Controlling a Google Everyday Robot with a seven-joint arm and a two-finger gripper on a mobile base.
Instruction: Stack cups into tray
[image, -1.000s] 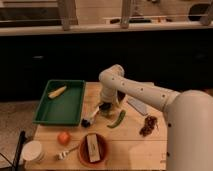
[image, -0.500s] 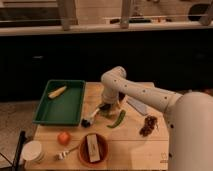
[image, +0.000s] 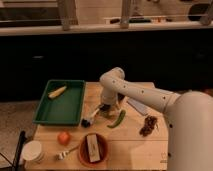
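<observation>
The green tray (image: 67, 107) stands at the table's left and holds a yellow oblong item (image: 57, 91). My white arm reaches in from the right and bends down at the table's middle. My gripper (image: 103, 108) hangs low over the table, just right of the tray. A small pale green cup (image: 107, 112) sits right at the gripper, partly hidden by it. A pale utensil with a dark end (image: 87, 121) lies just left and in front of the gripper, outside the tray. Both are on the wood.
A green pepper (image: 118, 119), a knife (image: 136, 106) and a dark brown lump (image: 148, 125) lie right of the gripper. An orange fruit (image: 63, 137), a red-brown bowl (image: 93, 149) and a white tub (image: 32, 150) stand along the front edge.
</observation>
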